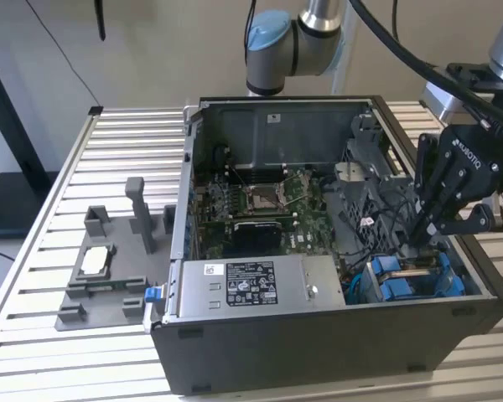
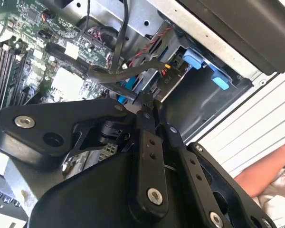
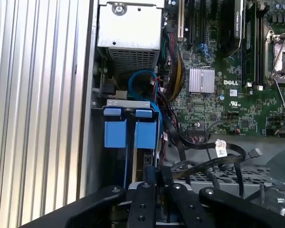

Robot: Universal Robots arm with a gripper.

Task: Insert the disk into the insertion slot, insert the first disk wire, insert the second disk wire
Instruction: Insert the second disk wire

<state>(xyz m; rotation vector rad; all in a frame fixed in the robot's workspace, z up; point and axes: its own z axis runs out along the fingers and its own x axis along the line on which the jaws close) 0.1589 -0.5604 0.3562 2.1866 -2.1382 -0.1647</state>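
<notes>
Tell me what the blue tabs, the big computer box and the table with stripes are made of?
The blue tabs look like plastic: bright, even colour with a smooth matte face. The computer case looks like painted sheet metal, dark grey outside, with thin folded bare-grey walls inside. The table looks like aluminium, judging by its pale silvery ribbed slats, though the exact metal is a guess.

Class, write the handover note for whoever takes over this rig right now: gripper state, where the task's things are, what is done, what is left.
Gripper: shut on a black wire, low inside the case beside the drive bay.
Disk: its blue carrier sits in the insertion slot, at the case's front corner.
Done: the disk looks inserted.
Left: both disk wires; neither is visibly plugged in yet.
</notes>
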